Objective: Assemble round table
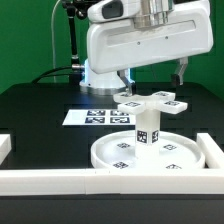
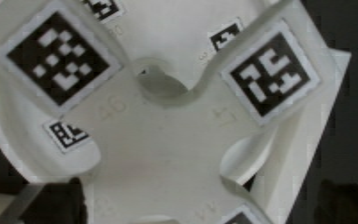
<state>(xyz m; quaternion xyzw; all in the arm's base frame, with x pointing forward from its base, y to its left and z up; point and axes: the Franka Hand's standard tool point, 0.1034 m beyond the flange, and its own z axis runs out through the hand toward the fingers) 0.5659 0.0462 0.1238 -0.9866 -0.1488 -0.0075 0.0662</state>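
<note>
Exterior view shows the foot (image 1: 147, 102) atop the leg (image 1: 146, 128) on the disc (image 1: 150, 153); my claw is open; next, I judge, screwing it tight.

The arm (image 1: 125, 40) is a bulky white body with smooth rounded shells. A metallic grey cylindrical section sits at its wrist, and black cables trail behind at its far side.

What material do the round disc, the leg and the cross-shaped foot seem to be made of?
All three look like white plastic, though I cannot be certain. The round disc has a smooth molded rim; the leg and the cross-shaped foot appear matte, with printed black-and-white tags.
</note>
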